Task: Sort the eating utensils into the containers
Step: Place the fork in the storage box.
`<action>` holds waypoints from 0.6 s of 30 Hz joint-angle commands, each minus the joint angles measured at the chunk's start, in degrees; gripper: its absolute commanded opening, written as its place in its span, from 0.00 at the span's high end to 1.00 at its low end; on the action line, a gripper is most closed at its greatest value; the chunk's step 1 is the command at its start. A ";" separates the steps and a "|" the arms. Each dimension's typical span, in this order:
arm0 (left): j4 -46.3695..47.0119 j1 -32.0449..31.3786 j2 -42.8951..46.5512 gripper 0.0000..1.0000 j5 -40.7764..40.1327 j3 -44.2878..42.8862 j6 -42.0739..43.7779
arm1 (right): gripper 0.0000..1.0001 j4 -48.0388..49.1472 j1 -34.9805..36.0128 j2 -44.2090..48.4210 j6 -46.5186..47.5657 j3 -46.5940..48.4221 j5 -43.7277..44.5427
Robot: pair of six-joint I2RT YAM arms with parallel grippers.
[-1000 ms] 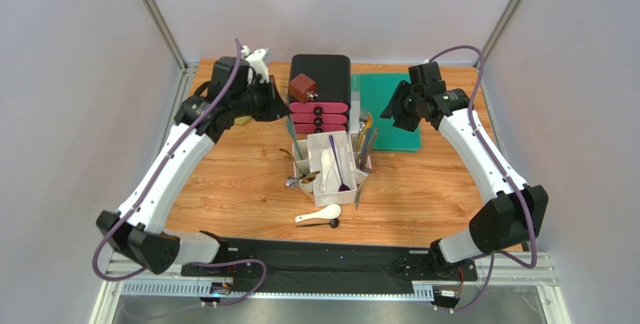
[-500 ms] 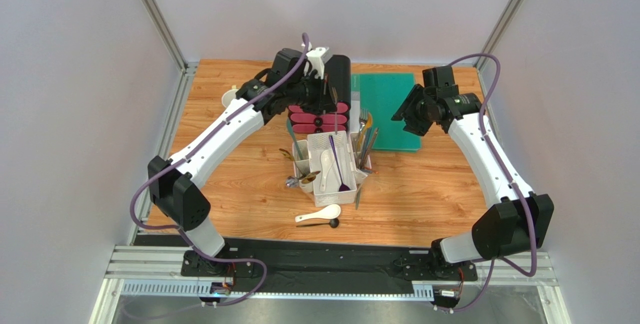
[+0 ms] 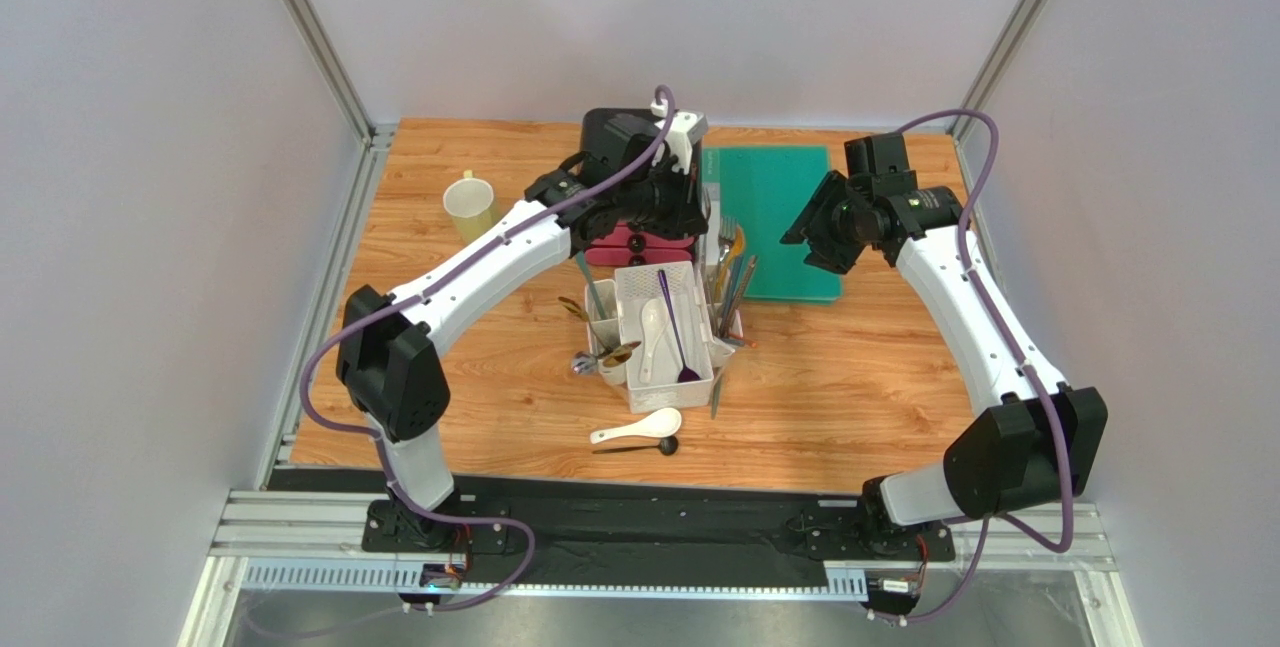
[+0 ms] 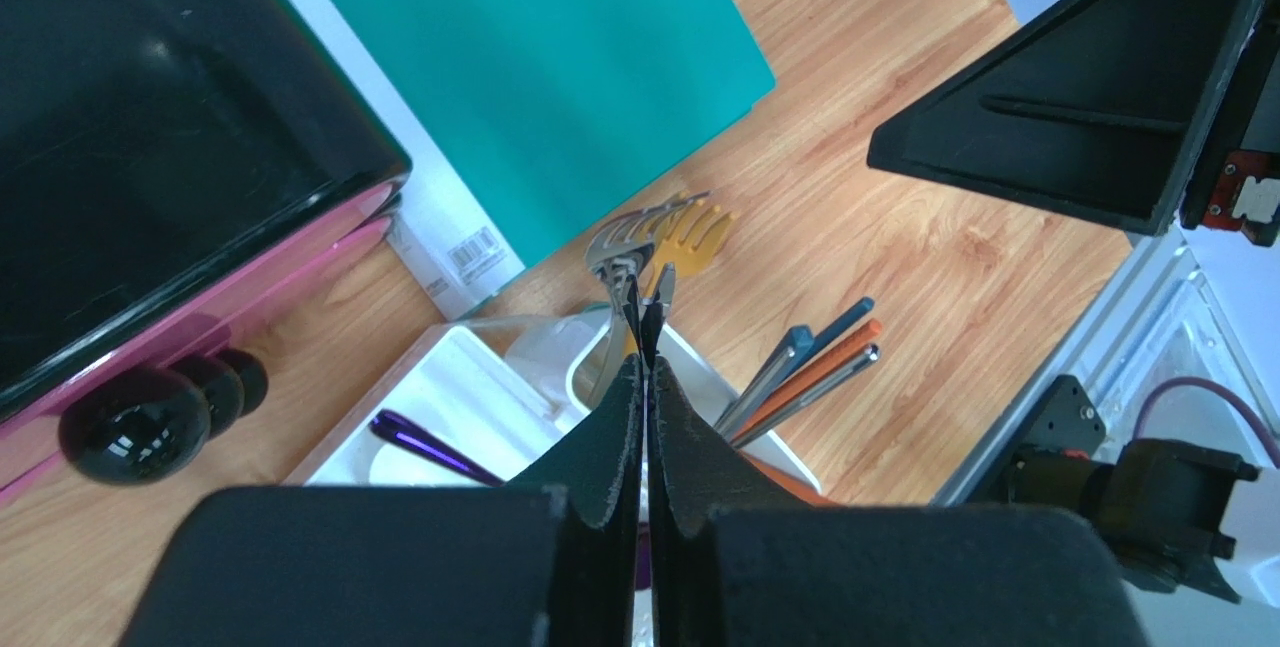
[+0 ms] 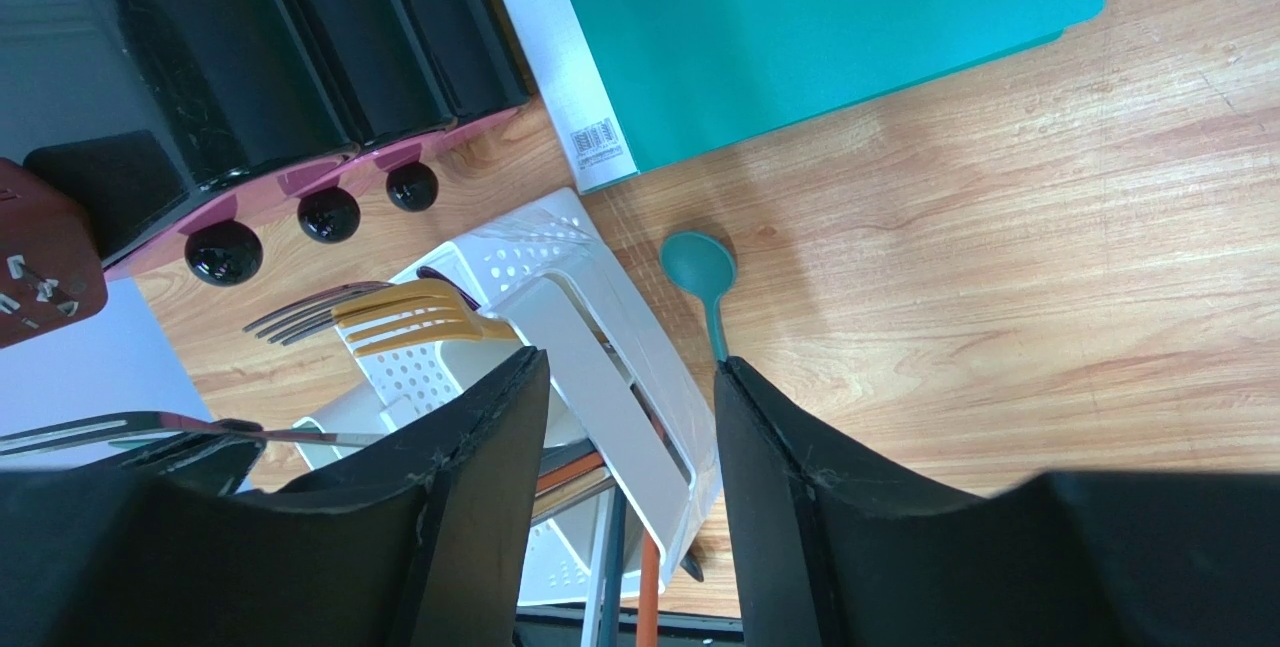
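The white caddy (image 3: 661,320) stands mid-table with a white soup spoon and a purple spoon (image 4: 436,445) in its centre bin. Silver forks (image 4: 639,235) and a gold fork (image 5: 413,317) stand in a far side bin. Chopsticks (image 4: 804,370) lean in the right bin. My left gripper (image 3: 679,220) is above the caddy's far end, by the forks. It is shut (image 4: 649,362) on a thin silver fork (image 5: 75,433), which is held upright. My right gripper (image 3: 812,235) is open and empty (image 5: 624,377), above the caddy's right side. A white soup spoon (image 3: 639,427) and a black spoon (image 3: 661,446) lie on the table.
The black-and-pink drawer box (image 3: 643,167) stands right behind the caddy. A green cutting board (image 3: 774,220) lies to its right, with a teal spoon (image 5: 699,272) at its edge. A pale yellow mug (image 3: 469,205) stands at the far left.
My left arm has swung right, over the drawer box, to the caddy's far end. The mug now shows. My right gripper has drawn slightly right.
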State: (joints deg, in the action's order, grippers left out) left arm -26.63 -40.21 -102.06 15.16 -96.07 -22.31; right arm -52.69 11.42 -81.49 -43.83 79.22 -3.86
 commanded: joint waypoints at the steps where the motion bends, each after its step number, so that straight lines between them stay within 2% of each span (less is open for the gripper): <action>1: 5.89 -1.45 -1.11 1.00 -1.80 -0.69 2.09 | 0.50 0.39 -0.26 1.07 -0.38 -0.12 -1.33; 7: 7.29 -3.30 -2.35 1.00 -3.02 -0.17 2.53 | 0.50 0.22 -0.26 2.04 0.33 -1.17 -1.24; 18: 12.56 -6.37 -2.18 1.00 -7.59 6.86 4.72 | 0.50 0.21 -0.26 2.92 1.29 -2.58 -2.47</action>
State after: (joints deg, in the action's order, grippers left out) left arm -18.92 -45.36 -104.53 10.37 -91.57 -20.03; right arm -52.95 11.42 -81.19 -43.44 77.56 -5.23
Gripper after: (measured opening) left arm 0.003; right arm 0.504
